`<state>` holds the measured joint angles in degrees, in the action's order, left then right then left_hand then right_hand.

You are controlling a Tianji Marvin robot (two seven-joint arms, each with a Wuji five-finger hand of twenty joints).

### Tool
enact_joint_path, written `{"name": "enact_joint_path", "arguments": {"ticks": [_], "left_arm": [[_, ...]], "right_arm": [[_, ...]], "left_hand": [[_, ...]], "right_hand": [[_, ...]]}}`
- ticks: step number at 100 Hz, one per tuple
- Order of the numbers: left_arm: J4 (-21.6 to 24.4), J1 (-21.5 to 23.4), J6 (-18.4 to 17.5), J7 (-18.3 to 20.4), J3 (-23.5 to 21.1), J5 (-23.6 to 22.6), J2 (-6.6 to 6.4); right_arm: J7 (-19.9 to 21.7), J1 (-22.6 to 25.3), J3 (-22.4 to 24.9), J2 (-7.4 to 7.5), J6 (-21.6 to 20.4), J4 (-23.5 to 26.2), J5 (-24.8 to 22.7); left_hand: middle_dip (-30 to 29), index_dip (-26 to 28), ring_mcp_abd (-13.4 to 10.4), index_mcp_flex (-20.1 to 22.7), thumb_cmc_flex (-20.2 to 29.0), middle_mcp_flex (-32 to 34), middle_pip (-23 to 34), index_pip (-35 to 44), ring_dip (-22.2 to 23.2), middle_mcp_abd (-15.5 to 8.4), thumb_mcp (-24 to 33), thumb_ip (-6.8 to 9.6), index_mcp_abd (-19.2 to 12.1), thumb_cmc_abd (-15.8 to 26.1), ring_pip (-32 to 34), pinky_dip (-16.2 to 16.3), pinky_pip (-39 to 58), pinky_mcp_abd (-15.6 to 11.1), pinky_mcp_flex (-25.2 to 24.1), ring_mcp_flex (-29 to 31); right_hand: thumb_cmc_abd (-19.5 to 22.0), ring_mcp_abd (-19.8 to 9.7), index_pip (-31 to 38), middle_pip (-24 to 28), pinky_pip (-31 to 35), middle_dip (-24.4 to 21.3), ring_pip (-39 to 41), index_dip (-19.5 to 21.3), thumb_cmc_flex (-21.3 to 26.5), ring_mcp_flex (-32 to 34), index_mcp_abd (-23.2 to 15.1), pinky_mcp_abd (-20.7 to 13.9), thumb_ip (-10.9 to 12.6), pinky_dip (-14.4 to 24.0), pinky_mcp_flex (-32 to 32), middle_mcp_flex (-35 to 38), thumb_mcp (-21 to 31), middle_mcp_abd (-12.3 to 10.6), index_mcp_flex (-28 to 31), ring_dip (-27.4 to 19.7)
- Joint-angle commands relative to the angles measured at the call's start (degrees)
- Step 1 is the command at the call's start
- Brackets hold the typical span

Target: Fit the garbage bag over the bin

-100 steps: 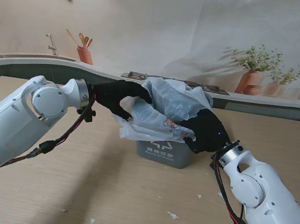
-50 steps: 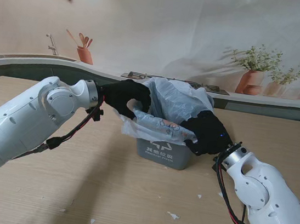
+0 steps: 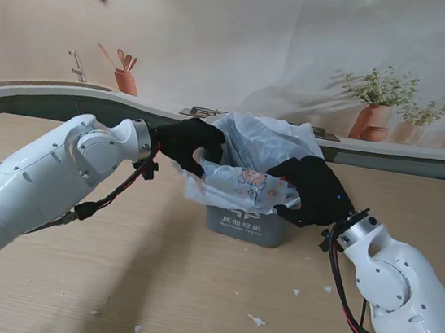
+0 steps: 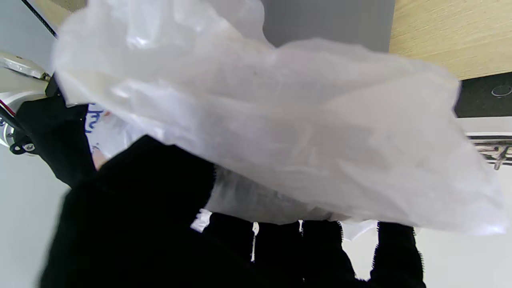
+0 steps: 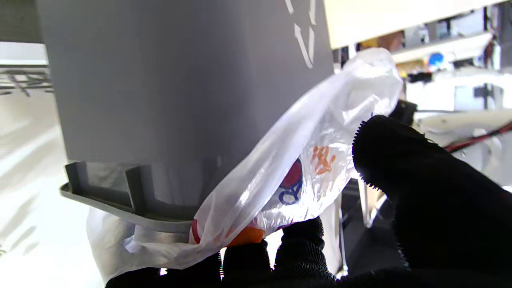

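A grey bin [image 3: 238,222] with white markings stands on the wooden table, its top hidden by a white translucent garbage bag [image 3: 258,159] that billows above it. My left hand [image 3: 189,142], in a black glove, is shut on the bag's edge at the bin's left side. My right hand [image 3: 311,190], also gloved, is opening at the bag's edge at the bin's right side. In the right wrist view the bag [image 5: 296,168] is pulled down over one corner of the bin rim [image 5: 120,208], beside the bin wall [image 5: 180,80]. The bag [image 4: 280,132] fills the left wrist view above my fingers [image 4: 280,248].
The wooden table [image 3: 150,280] carries small white scraps [image 3: 256,320] nearer to me. Behind it runs a counter with a sink, a utensil pot [image 3: 124,81] and potted plants [image 3: 375,113].
Both hands have shifted the bag's edges: the left hand moved down, the right hand rose and moved farther from me, lifting the bag's front edge higher on the bin.
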<state>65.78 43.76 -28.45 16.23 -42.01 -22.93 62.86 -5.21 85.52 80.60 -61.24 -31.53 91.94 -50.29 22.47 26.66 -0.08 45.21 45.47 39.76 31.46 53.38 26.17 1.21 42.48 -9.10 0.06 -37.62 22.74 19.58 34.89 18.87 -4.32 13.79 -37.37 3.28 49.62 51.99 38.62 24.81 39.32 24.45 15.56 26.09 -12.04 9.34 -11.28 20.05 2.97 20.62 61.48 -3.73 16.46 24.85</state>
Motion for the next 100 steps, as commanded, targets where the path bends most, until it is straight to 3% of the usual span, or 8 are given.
{"name": "enact_joint_path", "arguments": {"ticks": [1, 16, 30, 48, 59, 76, 89, 100], "left_arm": [[-1.2, -0.2, 0.2, 1.6, 0.9, -0.2, 0.32], [-1.8, -0.9, -0.4, 1.4, 2.0, -0.5, 0.47], [-1.7, -1.1, -0.6, 1.1, 2.2, -0.7, 0.55], [-1.6, -1.3, -0.4, 1.8, 2.5, -0.2, 0.48], [-1.7, -1.4, -0.6, 1.9, 2.7, 0.0, 0.48], [-1.4, -1.4, -0.6, 2.2, 2.7, -0.2, 0.34], [-1.4, -1.2, -0.5, 2.1, 2.7, -0.2, 0.36], [-1.3, -1.2, -0.7, 2.0, 2.7, -0.4, 0.32]], "right_arm": [[2.5, -0.4, -0.1, 0.14, 0.5, 0.2, 0.8], [4.6, -0.8, 0.5, 0.93, 0.5, -0.1, -2.0], [3.8, -1.0, 1.9, 1.63, -0.8, -0.2, -7.6], [1.1, -1.3, 2.7, 1.15, -2.1, -1.4, -6.4], [1.8, -1.6, 2.5, 0.13, -3.2, -2.3, 2.2], [0.9, -1.6, 2.0, -0.83, -3.2, -2.8, 7.2], [-6.8, -1.8, 0.9, -2.48, -1.6, -3.3, 7.9], [-10.1, -2.2, 1.0, -3.42, -1.6, -3.3, 9.1]], "left_hand": [[1.1, 1.7, 6.3, 1.2, 2.3, 1.1, 1.0, 1.6, 0.7, 0.7, 3.3, 1.37, 0.9, 2.2, 5.1, -1.6, 0.8, 1.0, -0.8, 6.6], [1.4, 2.7, 6.5, 1.1, 2.0, 1.6, 0.9, 1.7, 0.8, 0.8, 4.3, 1.69, 1.5, 1.7, 5.2, -1.6, 0.4, 1.2, -0.8, 7.1], [1.7, 3.0, 6.4, 1.1, 1.7, 1.6, 1.1, 1.7, 1.0, 0.3, 4.6, 1.67, 1.5, 1.6, 5.2, -1.5, 0.3, 1.2, -0.7, 7.3], [2.3, 3.4, 6.3, 1.2, 1.8, 2.0, 1.4, 1.7, 1.2, 0.3, 4.7, 1.65, 1.7, 1.7, 5.3, -1.5, 0.0, 1.2, -0.8, 7.7], [2.9, 3.8, 6.2, 1.2, 1.8, 2.1, 1.3, 1.7, 1.3, 0.2, 4.9, 1.73, 1.6, 1.7, 5.3, -1.5, -0.2, 1.2, -0.7, 7.7], [3.4, 4.1, 6.0, 1.1, 1.7, 2.0, 1.1, 1.6, 1.4, -0.2, 4.8, 1.75, 1.4, 1.9, 5.2, -1.5, -0.4, 1.2, -0.7, 7.7], [3.6, 4.2, 6.0, 1.1, 1.7, 1.9, 0.9, 1.4, 1.5, -0.4, 4.6, 1.72, 1.1, 1.9, 5.2, -1.5, -0.5, 1.2, -0.7, 7.8], [3.8, 4.2, 6.0, 1.1, 1.8, 1.9, 0.8, 1.2, 1.5, -0.5, 4.5, 1.71, 1.0, 1.9, 5.1, -1.4, -0.6, 1.2, -0.7, 7.8]], "right_hand": [[0.4, -1.1, -1.5, -1.2, -3.6, -1.0, -1.9, -2.1, -2.5, -3.5, 0.3, 1.0, 2.4, 2.7, -1.1, -3.5, -1.4, -0.2, -3.1, -1.1], [-0.8, -1.2, -3.9, -2.9, -9.1, -2.1, -6.7, -4.8, -3.5, -7.8, 2.6, 0.9, 2.1, 3.6, -2.0, -9.1, -4.4, 0.4, -8.4, -3.5], [-1.1, -1.5, -4.4, -9.0, -15.3, -5.2, -9.6, -8.5, -5.1, -10.0, 4.1, 0.7, 1.6, 8.8, -1.3, -10.5, -6.1, 1.1, -11.5, -5.1], [-1.6, -1.6, -7.7, -11.8, -16.4, -6.0, -10.0, -10.6, -6.7, -10.9, 2.3, 0.6, 1.2, 10.8, -1.4, -10.4, -6.2, 1.1, -11.7, -5.4], [-1.8, -1.5, -7.4, -11.4, -16.8, -5.8, -9.9, -10.1, -6.9, -10.7, 0.9, 0.4, 1.1, 11.2, -1.8, -10.2, -5.9, 0.8, -11.4, -5.4], [1.0, -1.1, -2.2, -0.8, -17.2, -1.5, -6.4, -4.5, -7.0, -7.6, -0.2, 1.1, 1.6, 13.1, 0.0, -9.2, -8.8, -0.3, -7.5, -3.6], [1.8, 0.2, 3.1, 6.0, -15.1, 1.6, 0.7, 1.5, -5.1, -1.0, 1.8, 2.3, 2.4, 14.6, 5.4, 1.4, -7.7, 0.0, 1.3, -0.2], [2.0, 0.4, 4.6, 8.8, -14.5, 4.6, 4.4, 3.6, -4.3, 0.6, 2.0, 2.1, 2.5, 15.0, 6.7, 3.8, -5.5, -0.4, 4.0, 1.7]]}}
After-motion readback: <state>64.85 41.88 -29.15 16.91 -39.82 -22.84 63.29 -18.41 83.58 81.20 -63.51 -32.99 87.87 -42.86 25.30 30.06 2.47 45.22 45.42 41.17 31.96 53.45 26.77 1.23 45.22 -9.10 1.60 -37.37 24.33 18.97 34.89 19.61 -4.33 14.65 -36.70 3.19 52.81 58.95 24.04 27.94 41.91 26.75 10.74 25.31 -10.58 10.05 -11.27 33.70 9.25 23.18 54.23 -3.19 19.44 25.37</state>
